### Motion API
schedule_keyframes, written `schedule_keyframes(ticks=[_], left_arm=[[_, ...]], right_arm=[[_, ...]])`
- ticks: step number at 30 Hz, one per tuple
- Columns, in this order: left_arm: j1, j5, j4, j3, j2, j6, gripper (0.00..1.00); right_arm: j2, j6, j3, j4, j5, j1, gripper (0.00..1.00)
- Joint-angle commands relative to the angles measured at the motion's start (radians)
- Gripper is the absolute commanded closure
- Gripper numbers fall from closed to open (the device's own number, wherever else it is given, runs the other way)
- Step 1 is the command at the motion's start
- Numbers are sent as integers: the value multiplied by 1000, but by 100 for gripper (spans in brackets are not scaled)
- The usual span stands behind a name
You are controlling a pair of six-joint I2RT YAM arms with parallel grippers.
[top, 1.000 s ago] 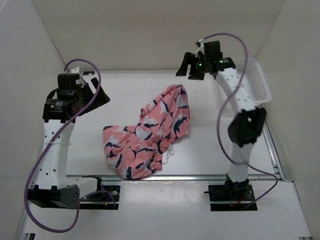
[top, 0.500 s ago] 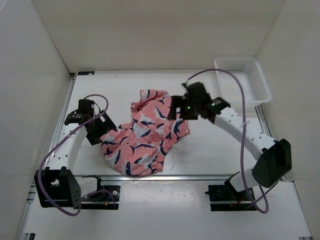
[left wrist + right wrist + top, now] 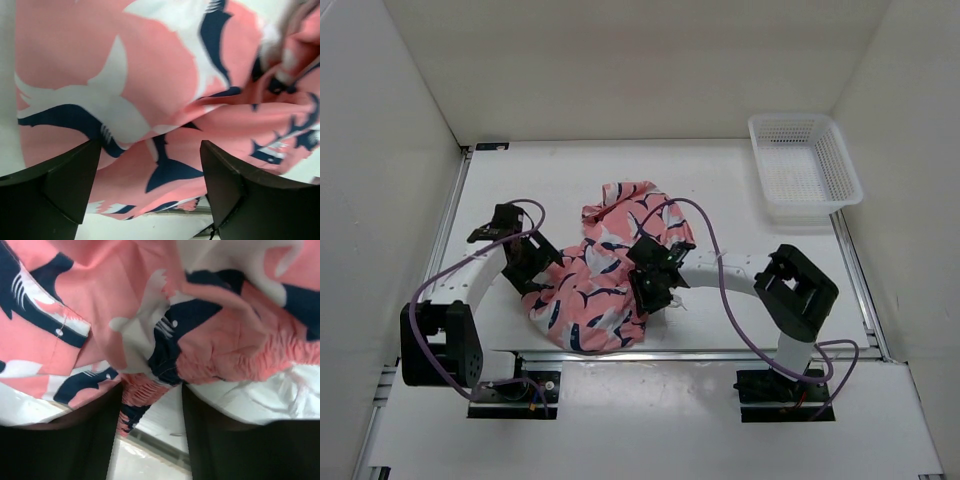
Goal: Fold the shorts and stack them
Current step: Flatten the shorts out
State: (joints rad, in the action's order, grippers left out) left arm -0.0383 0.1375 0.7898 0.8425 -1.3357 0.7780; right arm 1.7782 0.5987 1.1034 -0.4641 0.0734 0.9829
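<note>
Trouble could come from the right gripper (image 3: 151, 392): its fingers stand half-closed around a gathered waistband ridge (whether they truly pinch it, I cannot tell), so a lift might drag several layers at once. The left gripper (image 3: 150, 150) gapes wide, holding nothing. The shorts (image 3: 605, 270) lie crumpled mid-table (image 3: 740, 215), salmon-pink with navy sharks.

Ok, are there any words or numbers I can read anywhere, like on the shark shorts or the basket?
None: no words, numbers or signs can be read in any view.
The shorts: only shark shapes, no writing or tag showing.
The white basket: plain mesh, no label.
</note>
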Motion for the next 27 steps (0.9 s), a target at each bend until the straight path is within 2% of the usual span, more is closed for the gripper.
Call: schedule_keyframes(ticks=[1,2,3,4,7,12,14,16,17,19,20,21,22,23,25,27], left_arm=[[-2,-21,-38,61,50,6,7],[-2,-21,-38,73,50,6,6],[-2,-21,-38,82,62,-3,3],[-2,-21,-29,99,63,-3,2],[-2,-21,-17,139,72,-28,0],[-2,-39,14,178,90,-58,0],[-2,-49,23,178,90,-68,0],[-2,-82,35,178,90,-68,0],[-2,-93,46,178,90,-68,0],[8,-105,46,168,90,-68,0],[20,-105,57,155,99,-68,0],[20,-105,57,142,108,-68,0],[32,-105,57,142,109,-68,0],[32,-96,57,133,121,-68,0],[60,-96,68,133,133,-68,0],[73,-96,78,145,147,-77,0]], right_arm=[[13,41,10,19,-36,3,66],[3,53,0,1,-56,-7,78],[-12,53,0,-11,-78,-22,97],[-25,53,-11,-42,-128,-33,100],[-123,65,-57,-97,-216,-98,100],[-267,12,-160,-137,-317,-323,100],[-316,-10,-160,-149,-317,-418,100],[-358,-40,-169,-150,-264,-447,100],[-370,-49,-169,-150,-232,-435,95],[-381,-50,-148,-140,-132,-389,72],[-381,-50,-148,-127,-109,-315,45],[-370,-50,-131,-116,-100,-269,33],[-338,-27,-104,-116,-100,-174,25],[-317,-27,-87,-116,-100,-127,21],[-236,-16,-27,-126,-125,-8,20],[-172,-16,21,-139,-152,54,20]])
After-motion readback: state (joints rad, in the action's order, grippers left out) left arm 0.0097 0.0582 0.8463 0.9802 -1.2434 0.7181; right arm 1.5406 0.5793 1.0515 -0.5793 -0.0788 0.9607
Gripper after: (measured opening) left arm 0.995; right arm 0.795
